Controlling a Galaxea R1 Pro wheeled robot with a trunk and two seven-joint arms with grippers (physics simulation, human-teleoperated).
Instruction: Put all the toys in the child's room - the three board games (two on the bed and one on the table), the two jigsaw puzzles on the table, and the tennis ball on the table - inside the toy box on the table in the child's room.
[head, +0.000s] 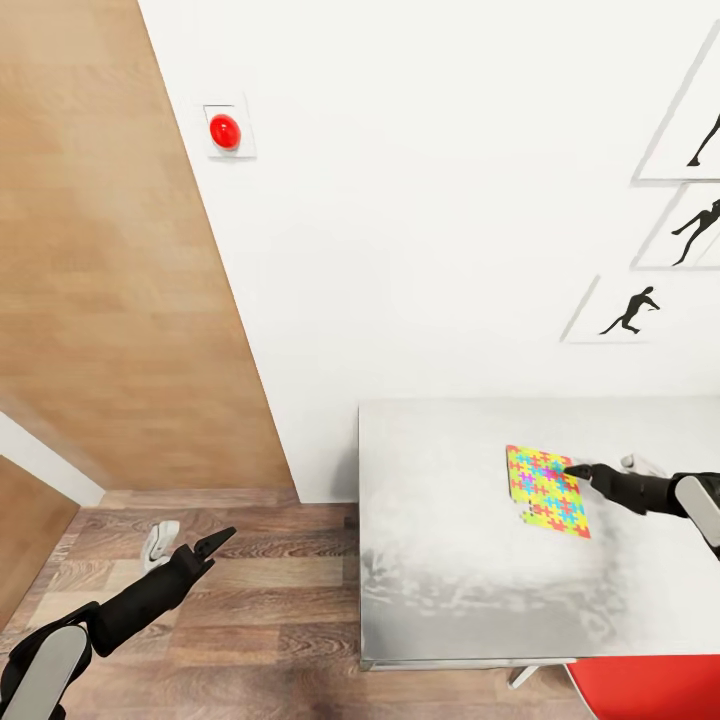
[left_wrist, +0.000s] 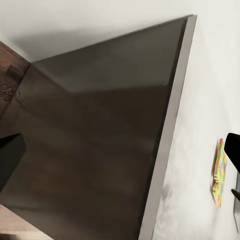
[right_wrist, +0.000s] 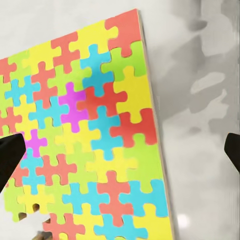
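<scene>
On the pale grey surface (head: 440, 560) lay the jigsaw puzzle (head: 545, 491), flat and near the wall. The right pincer (head: 578, 470) hovered released at the puzzle's edge, one finger over it and one outside, probably lined up to pinch that rim. The left pincer (head: 190, 545) hung spread above the floor, idle.

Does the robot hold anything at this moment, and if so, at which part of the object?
Nothing is held. The right claw is open at the edge of the jigsaw puzzle, which lies flat on the table. The left claw hangs empty above the floor.
</scene>
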